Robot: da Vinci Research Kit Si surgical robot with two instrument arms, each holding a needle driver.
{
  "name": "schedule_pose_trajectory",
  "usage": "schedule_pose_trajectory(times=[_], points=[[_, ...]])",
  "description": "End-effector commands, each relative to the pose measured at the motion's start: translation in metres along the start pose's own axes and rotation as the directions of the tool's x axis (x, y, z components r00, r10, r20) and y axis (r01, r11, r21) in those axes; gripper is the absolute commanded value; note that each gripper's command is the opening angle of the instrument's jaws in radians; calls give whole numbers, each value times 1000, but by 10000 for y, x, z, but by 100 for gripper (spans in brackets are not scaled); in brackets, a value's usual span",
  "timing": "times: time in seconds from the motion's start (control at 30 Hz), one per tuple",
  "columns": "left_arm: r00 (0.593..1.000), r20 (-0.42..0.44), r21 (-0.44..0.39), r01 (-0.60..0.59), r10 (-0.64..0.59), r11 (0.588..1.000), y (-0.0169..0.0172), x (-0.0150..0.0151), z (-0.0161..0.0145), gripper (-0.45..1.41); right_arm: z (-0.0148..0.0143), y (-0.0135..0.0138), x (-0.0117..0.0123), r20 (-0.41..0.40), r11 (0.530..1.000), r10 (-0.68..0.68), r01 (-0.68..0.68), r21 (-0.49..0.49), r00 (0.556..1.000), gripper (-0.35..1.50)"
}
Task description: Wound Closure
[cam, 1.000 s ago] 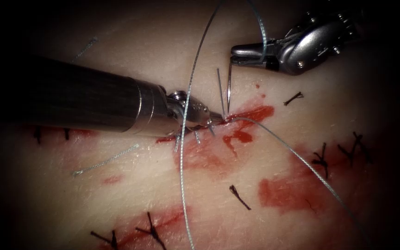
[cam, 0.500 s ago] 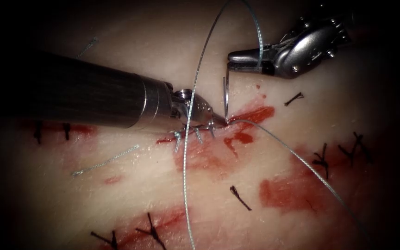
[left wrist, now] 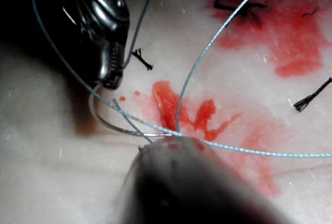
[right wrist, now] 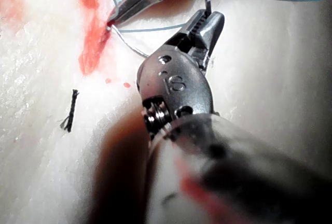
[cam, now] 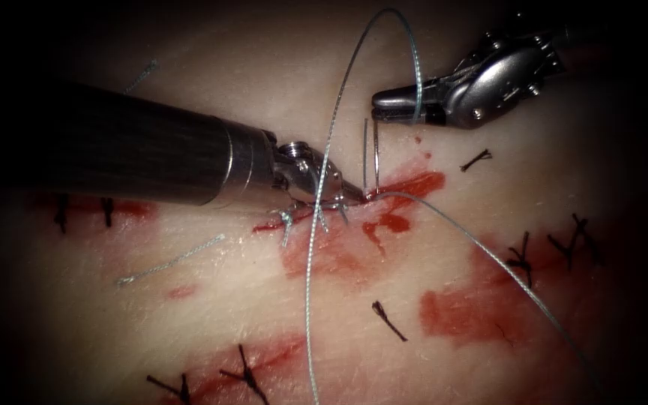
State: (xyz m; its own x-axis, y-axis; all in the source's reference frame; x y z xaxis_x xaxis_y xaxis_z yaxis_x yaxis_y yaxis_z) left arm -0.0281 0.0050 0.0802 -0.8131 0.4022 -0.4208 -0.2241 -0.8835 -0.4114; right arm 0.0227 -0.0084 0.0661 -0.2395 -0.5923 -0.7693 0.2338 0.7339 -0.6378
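While the right arm's silver needle driver (cam: 378,99) pinches the thin curved steel needle (cam: 375,154) near its thread end between pressed-together jaws, the needle hangs almost straight down from those jaws toward the red cut (cam: 406,184) in the pale pork tissue (cam: 211,300), its long axis close to vertical in the endoscope view, its point at the cut's edge just beside the left tool's tip. Whether the point is already in the tissue I cannot tell. The left arm's dark-shafted needle driver (cam: 354,196) lies low against the cut from its left side, tip touching the wet red margin; its jaws look closed at the tissue edge, though I cannot tell whether they grip anything. Of the two, the left tool is nearer the needle's point, the right holds its far end. The needle looks slim, bright and smoothly bowed in the left wrist view (left wrist: 111,125). The pale blue-grey thread (cam: 324,161) arches from the right jaws, loops over the left tool, and trails away below and right of the cut.
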Motion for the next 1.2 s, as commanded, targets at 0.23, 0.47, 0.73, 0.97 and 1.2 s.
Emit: schedule_pose_trajectory(times=[0.23, 0.47, 0.73, 0.97, 1.2], points=[[1000, -3, 5, 1, -1, 1000, 0, 1, 7, -45, 12, -2, -5, -7, 1000, 6, -6, 1, 1000, -35], [1000, -3, 4, 1, -1, 1000, 0, 1, 6, -45, 17, -8, -6, -8, 1000, 12, -12, 5, 1000, -35], [1000, -6, 3, 0, 0, 1000, 0, 2, 5, -45, 20, -12, -7, -9, 999, 38, -38, 12, 999, -35], [1000, -6, 3, 0, 0, 1000, 0, 2, 5, -45, 21, -12, -6, -19, 996, 88, -89, -26, 996, -35], [1000, -12, 5, 1, -1, 1000, 1, 2, 4, -45, 22, -10, -7, -21, 990, 123, -125, -69, 992, -35]])
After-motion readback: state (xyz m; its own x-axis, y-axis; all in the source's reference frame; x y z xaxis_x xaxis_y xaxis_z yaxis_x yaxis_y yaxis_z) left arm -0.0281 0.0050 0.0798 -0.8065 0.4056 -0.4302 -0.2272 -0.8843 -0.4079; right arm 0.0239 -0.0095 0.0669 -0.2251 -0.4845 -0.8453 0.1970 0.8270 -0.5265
